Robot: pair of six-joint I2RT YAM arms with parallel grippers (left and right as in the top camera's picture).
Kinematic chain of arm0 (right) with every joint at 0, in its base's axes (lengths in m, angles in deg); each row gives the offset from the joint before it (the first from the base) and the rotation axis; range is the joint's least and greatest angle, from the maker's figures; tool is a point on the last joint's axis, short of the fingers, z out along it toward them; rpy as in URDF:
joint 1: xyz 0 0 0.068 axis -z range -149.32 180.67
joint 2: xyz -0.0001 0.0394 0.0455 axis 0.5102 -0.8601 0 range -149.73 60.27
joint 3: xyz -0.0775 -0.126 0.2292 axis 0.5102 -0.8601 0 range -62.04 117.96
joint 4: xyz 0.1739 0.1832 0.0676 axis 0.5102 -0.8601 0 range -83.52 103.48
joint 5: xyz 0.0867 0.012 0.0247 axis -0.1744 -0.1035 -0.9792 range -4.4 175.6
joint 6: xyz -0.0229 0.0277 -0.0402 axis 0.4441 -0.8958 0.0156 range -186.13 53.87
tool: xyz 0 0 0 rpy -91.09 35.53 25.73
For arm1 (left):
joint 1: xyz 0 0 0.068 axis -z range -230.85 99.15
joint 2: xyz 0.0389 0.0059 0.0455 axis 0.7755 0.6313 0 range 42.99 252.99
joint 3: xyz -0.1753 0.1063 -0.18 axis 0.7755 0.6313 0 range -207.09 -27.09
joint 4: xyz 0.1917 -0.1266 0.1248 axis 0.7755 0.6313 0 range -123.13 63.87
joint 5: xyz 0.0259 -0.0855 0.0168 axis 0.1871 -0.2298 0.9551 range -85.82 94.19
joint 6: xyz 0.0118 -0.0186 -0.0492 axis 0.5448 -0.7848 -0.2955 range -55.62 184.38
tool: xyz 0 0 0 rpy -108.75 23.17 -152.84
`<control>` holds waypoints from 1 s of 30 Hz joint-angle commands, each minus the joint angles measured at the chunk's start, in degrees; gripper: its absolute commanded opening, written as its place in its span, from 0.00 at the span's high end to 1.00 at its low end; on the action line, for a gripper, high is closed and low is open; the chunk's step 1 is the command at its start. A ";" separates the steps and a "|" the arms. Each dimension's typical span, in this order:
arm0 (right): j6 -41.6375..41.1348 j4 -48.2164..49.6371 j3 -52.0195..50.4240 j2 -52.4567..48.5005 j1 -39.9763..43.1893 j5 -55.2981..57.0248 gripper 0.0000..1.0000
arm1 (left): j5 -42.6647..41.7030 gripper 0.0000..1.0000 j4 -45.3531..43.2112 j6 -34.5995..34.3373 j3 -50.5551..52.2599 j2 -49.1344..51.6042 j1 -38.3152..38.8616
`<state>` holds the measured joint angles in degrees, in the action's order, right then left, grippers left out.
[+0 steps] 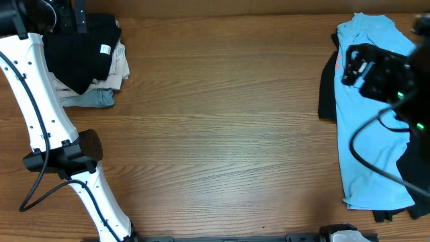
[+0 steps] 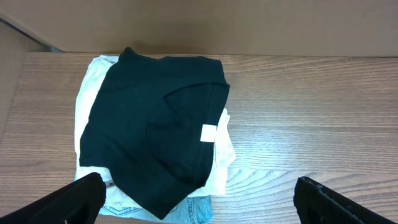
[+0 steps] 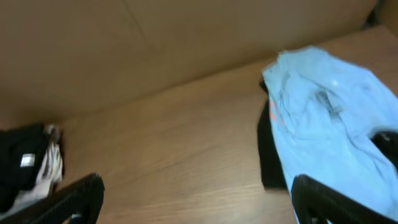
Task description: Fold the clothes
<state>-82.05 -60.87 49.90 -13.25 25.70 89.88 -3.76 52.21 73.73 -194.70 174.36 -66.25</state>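
- The left gripper (image 2: 199, 190) sat nearest the lens in the left wrist view. Only its two dark fingertips (image 2: 84, 196) showed at the bottom corners, spread wide and holding nothing.
- Between and beyond those tips lay the black T-shirt (image 2: 149, 124), folded on top of a small pile, its white neck label (image 2: 208, 133) facing up.
- A beige garment (image 2: 222, 155) stuck out from under the T-shirt on both sides, mostly covered.
- A pale denim piece (image 2: 196, 213) showed only as a strip at the bottom edge, cut off by the frame.
- The pile rested on the wooden table (image 2: 311, 106), at its far left corner.
- The right gripper (image 3: 196, 190) was likewise spread wide and empty, its fingertips cropped at the lower edge.
- Past its right finger lay the light blue shirt (image 3: 329, 118), rumpled, blurred and running out of the frame.
- A dark garment (image 3: 270, 155) lay under the blue shirt, with only its edge visible, so what it was could not be told.
- From overhead, the left gripper was cut off at the top left corner, and the right gripper's black body hid part of the blue shirt.
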 commanded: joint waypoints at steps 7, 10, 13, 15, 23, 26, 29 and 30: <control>1.16 27.74 -37.73 18.67 0.24 -3.32 0.00 | -0.61 0.00 -0.07 -0.39 -0.13 0.52 -0.22; 1.16 38.10 -52.24 26.71 0.24 -4.00 0.00 | -0.61 0.00 -0.07 -0.39 -0.13 0.52 -0.20; 1.16 46.40 -64.48 33.86 0.59 -4.00 0.00 | -0.61 0.00 -0.07 -0.39 -0.13 0.52 -0.20; 1.07 52.22 -73.18 39.15 1.66 -4.39 0.00 | -0.61 0.00 -0.07 -0.39 -0.13 0.52 -0.22; 0.98 66.51 -97.22 56.94 2.43 -4.37 0.00 | -0.61 0.00 -0.07 -0.39 -0.13 0.52 -0.20; 0.98 68.89 -102.31 62.55 2.47 -4.35 0.00 | -0.61 0.00 -0.07 -0.39 -0.13 0.52 -0.22; 0.98 69.57 -105.83 66.99 2.49 -4.33 0.00 | -0.61 0.00 -0.04 -0.39 -0.13 0.52 -0.22; 1.01 69.57 -106.79 68.02 2.49 -4.33 0.00 | -0.61 0.00 -0.07 -0.39 -0.13 0.52 -0.22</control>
<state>-81.09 8.09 -54.69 51.93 27.87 85.79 -3.78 52.23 73.73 -194.70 174.36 -66.25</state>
